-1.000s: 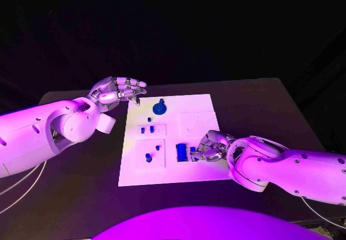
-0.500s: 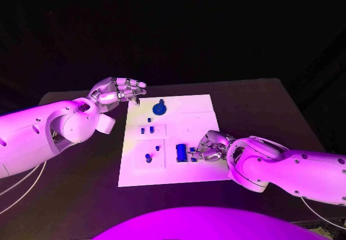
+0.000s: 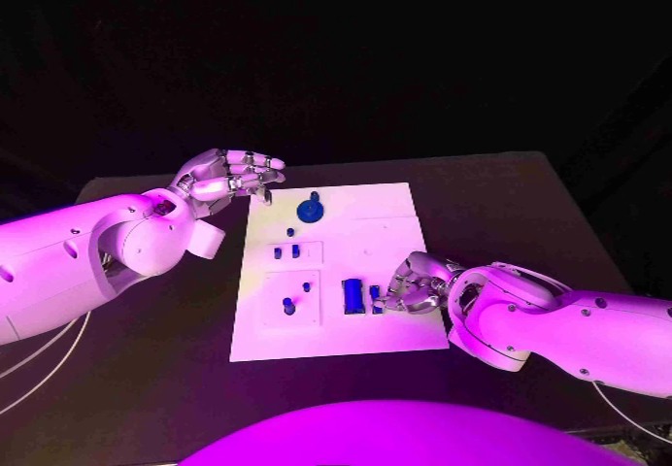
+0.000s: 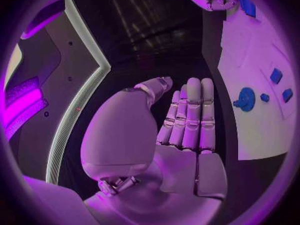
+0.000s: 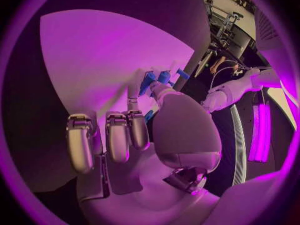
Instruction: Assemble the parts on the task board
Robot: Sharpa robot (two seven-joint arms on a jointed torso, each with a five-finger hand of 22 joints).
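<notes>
On the black table point(image 3: 504, 194), white task board point(image 3: 386, 209) between two silver hands. Right hand point(image 3: 409, 283) at the board's near right part, fingers curled about small blue parts point(image 3: 353, 296) beside its fingertips; whether grasping one, cannot tell. Left hand point(image 3: 228, 177) off the board's far left corner, fingers straight and released, holding nothing, round blue part point(image 3: 311, 207) near its fingertips but apart.

Left hand point(image 4: 181, 130) held flat, fingers together and straight, holding nothing; task board point(image 4: 250, 130) beside it carries blue parts point(image 4: 245, 99).
</notes>
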